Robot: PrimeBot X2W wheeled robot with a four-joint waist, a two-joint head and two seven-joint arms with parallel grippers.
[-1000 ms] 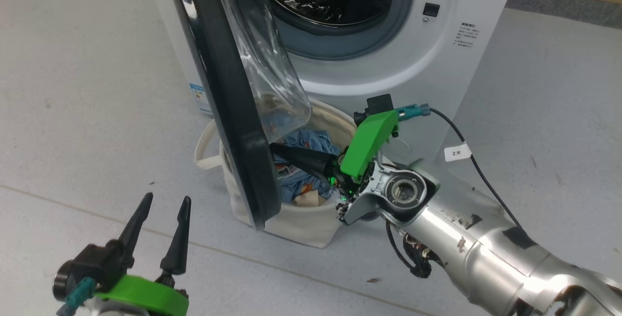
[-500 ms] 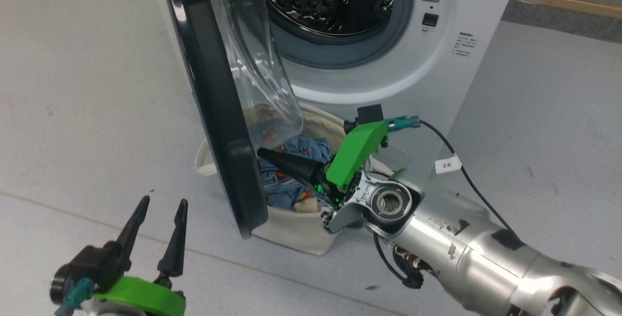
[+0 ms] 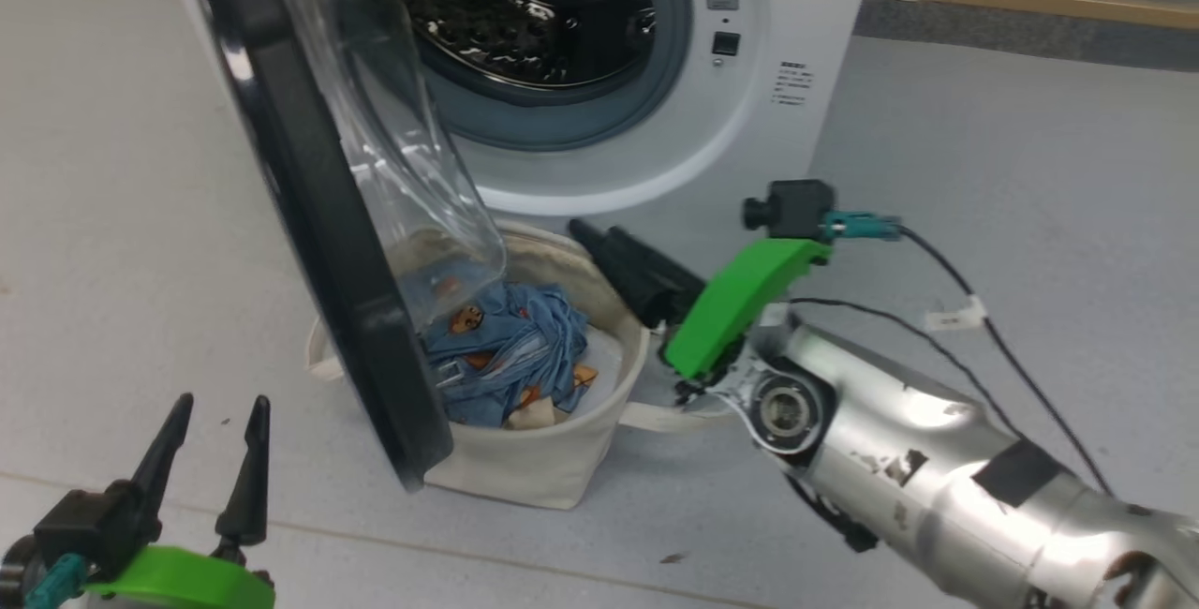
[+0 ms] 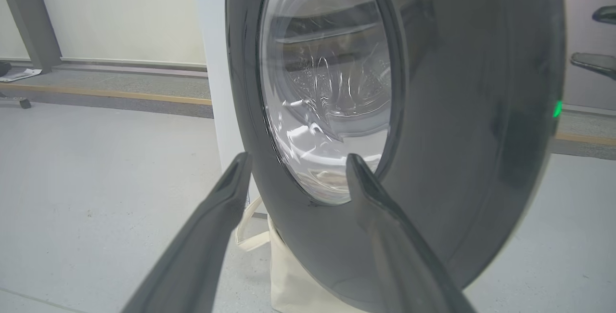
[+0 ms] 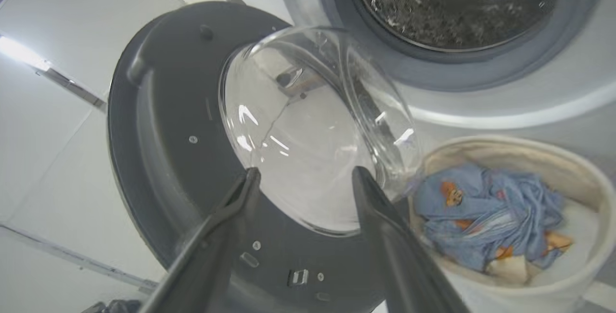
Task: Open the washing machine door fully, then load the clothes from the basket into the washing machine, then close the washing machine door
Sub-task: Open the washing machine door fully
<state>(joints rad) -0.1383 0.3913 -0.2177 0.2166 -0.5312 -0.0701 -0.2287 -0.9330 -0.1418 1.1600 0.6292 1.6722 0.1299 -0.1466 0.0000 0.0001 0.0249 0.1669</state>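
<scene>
The washing machine [image 3: 768, 150] stands with its steel drum [image 3: 506, 0] exposed. Its door [image 3: 318, 244] is swung out towards me, nearly edge-on, the glass bowl [image 3: 393, 150] bulging to the right. Under the door sits the basket [image 3: 543, 468], holding the blue bear-print clothes [image 3: 510, 351]. My right gripper [image 3: 595, 232] hangs open above the basket's right rim, empty, pointing at the door's inner face [image 5: 159, 159]. The right wrist view shows this gripper [image 5: 305, 171], the basket [image 5: 529, 147] and the clothes [image 5: 486, 212]. My left gripper [image 3: 215, 412] is open at the lower left, facing the door's outer face [image 4: 457, 135].
A white pad [image 3: 604, 365] lies in the basket beside the clothes. One basket handle [image 3: 323, 365] sticks out left of the door. The right wrist's cable [image 3: 984, 328] trails over grey floor. A yellow strip [image 3: 1030, 0] runs along the floor behind the machine.
My right gripper has drawn back to the right, away from the door's lower inner edge, and has opened. The head camera has shifted; the left gripper stays open.
</scene>
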